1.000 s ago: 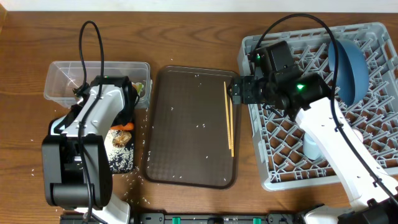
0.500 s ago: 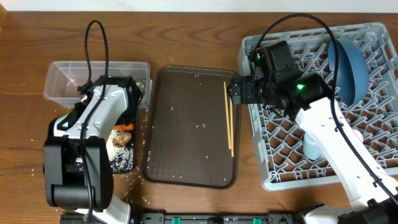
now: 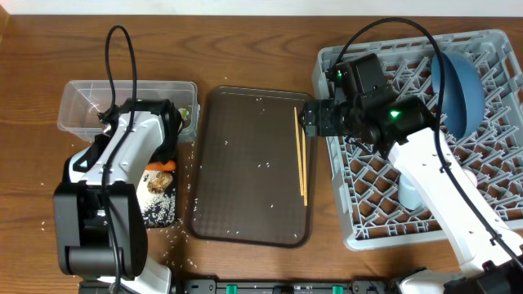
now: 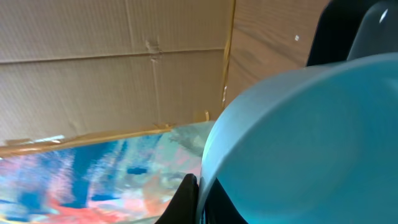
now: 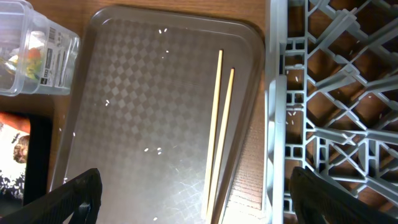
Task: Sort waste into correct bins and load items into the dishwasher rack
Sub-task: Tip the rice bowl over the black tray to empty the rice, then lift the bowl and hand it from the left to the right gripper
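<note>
The right gripper (image 5: 196, 179) is hanging with its fingers spread wide, gripping nothing. In its wrist view the chopsticks (image 5: 219, 124) are lying between the two fingers, apart from both, side by side along the right part of the brown serving tray (image 5: 124, 93). A few rice grains (image 5: 163, 30) are dotting that tray. The rack (image 5: 323, 106) is sitting just beside the tray. Farther off, the clear tub (image 5: 37, 56) and black tray (image 5: 25, 155) are sitting together, the left gripper (image 3: 169, 121) hovering over them. A pale blue curved surface (image 4: 298, 137) is filling its camera, so I cannot tell its grip.
</note>
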Motion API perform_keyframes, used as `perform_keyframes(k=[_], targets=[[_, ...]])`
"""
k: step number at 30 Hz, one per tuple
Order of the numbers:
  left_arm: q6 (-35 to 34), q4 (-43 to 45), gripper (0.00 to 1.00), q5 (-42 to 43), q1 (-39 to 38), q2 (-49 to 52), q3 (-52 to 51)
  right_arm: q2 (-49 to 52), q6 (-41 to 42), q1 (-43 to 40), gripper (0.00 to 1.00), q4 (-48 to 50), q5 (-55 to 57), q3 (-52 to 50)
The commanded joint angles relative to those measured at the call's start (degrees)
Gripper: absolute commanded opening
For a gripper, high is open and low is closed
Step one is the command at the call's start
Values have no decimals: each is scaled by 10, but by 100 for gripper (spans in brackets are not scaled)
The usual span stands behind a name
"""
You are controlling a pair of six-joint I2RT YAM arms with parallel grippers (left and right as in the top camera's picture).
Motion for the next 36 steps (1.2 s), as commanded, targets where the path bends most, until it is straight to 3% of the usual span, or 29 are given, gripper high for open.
perform_keyframes(k=[1, 3, 10, 16, 25, 28, 31, 36], targets=[[-16, 21, 6, 2, -3, -18, 10, 0, -7, -7, 90, -1, 5, 3], [36, 18, 6, 3, -2, -17, 10, 0, -7, -7, 90, -2, 5, 3], [21, 12, 6, 11, -9, -22, 10, 0, -7, -7, 90, -7, 5, 3], [21, 17, 6, 93, -34, -39, 20, 0, -4, -7, 89, 2, 3, 3], [43, 3, 6, 339, -49, -119, 132, -1, 43, -7, 86, 39, -43, 3], [57, 45, 6, 498, -49, -172, 165, -1, 31, -7, 85, 74, -102, 3], [100, 112, 6, 690, -60, -228, 168, -1, 0, -3, 76, 126, -213, 3], [105, 169, 6, 715, -124, -280, 168, -1, -4, 35, 76, 192, -291, 3]])
